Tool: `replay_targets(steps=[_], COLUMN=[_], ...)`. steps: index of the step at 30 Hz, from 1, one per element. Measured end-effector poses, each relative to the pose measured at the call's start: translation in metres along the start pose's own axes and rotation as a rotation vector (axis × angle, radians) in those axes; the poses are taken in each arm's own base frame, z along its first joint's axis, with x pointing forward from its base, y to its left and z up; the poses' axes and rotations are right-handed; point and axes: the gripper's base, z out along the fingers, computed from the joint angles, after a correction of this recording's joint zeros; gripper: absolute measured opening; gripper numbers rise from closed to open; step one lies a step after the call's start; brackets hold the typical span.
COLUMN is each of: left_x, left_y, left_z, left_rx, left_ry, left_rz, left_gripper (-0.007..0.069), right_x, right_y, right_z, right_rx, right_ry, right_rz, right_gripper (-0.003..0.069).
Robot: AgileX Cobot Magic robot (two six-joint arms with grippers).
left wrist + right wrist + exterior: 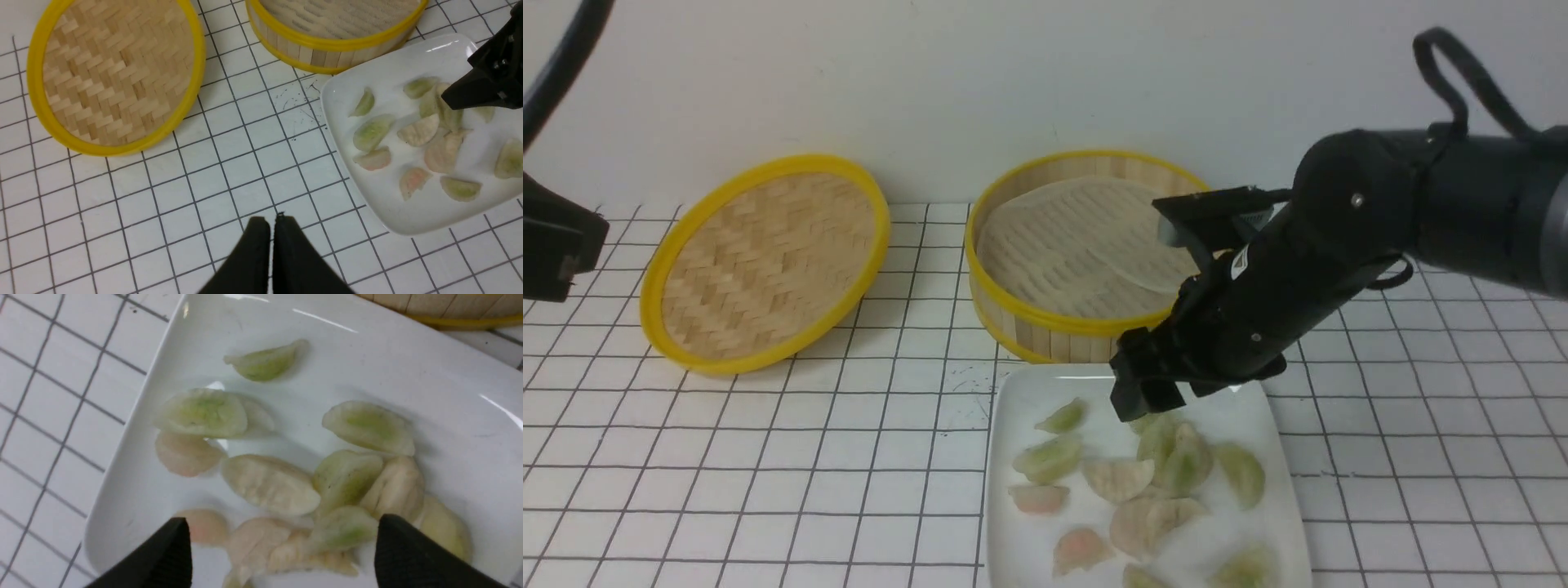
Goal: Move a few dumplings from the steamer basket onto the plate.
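Plate point(1021, 408): on counter point(768, 457), just in front of basket point(1045, 322).
Dumplings point(1049, 457): green, on plate among pink and beige ones.
Right pincer point(282, 535): spread, above the dumplings.
Left pincer point(271, 222): pressed together, over counter.
Lid point(768, 261): left of basket.

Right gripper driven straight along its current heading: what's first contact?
Probably the heap on the plate: the open right gripper points down at a green dumpling lying against beige dumplings. Which touches first is unclear; depth is hard to judge.
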Motion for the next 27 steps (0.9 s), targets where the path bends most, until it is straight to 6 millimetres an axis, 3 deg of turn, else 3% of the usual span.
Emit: replay_targets(steps=[3, 6, 7, 8, 9, 11, 14, 16, 18, 23, 27], left_x=[0.001, 0.003, 0.003, 0.004, 0.005, 0.007, 0.011, 0.013, 0.016, 0.019, 0.026], left_y=[-0.002, -0.003, -0.003, -0.003, -0.004, -0.005, -0.007, -0.008, -0.008, -0.012, -0.017], left_z=[-0.002, -0.007, -0.007, -0.010, -0.011, -0.017, -0.026, -0.032, -0.039, -0.048, -0.060], left_rx=[0.017, 0.031, 0.033, 0.039, 0.040, 0.054, 0.079, 0.087, 0.092, 0.130, 0.191], left_ry=[-0.004, -0.020, -0.022, -0.031, -0.034, -0.051, -0.079, -0.101, -0.138, -0.176, -0.209], left_rz=[-0.004, 0.007, 0.007, 0.013, 0.014, 0.012, 0.017, 0.023, 0.022, 0.014, 0.002], left_gripper=[-0.0006, -0.0006, -0.0006, -0.0006, -0.0006, -0.0006, -0.0006, -0.0006, -0.0006, -0.0006, -0.0006], right_x=[0.005, 0.023, 0.026, 0.043, 0.045, 0.082, 0.146, 0.181, 0.216, 0.254, 0.280], right_y=[0.006, 0.015, 0.016, 0.021, 0.021, 0.024, 0.020, 0.014, 0.004, -0.011, -0.016], right_z=[-0.035, -0.102, -0.112, -0.154, -0.160, -0.212, -0.253, -0.258, -0.246, -0.214, -0.209], right_rx=[0.005, 0.015, 0.016, 0.012, 0.013, 0.001, -0.023, -0.023, -0.010, 0.018, -0.015], right_ry=[-0.014, -0.117, -0.145, -0.267, -0.284, -0.500, -0.802, -0.958, -1.074, -1.157, -1.251], right_rz=[-0.011, 0.002, -0.001, 0.003, 0.006, 0.001, -0.022, -0.043, -0.057, -0.073, -0.060], right_gripper=[0.0385, 0.0126, 0.0101, 0.0034, 0.0029, -0.0001, -0.0012, -0.0013, -0.0015, -0.0015, -0.0015])
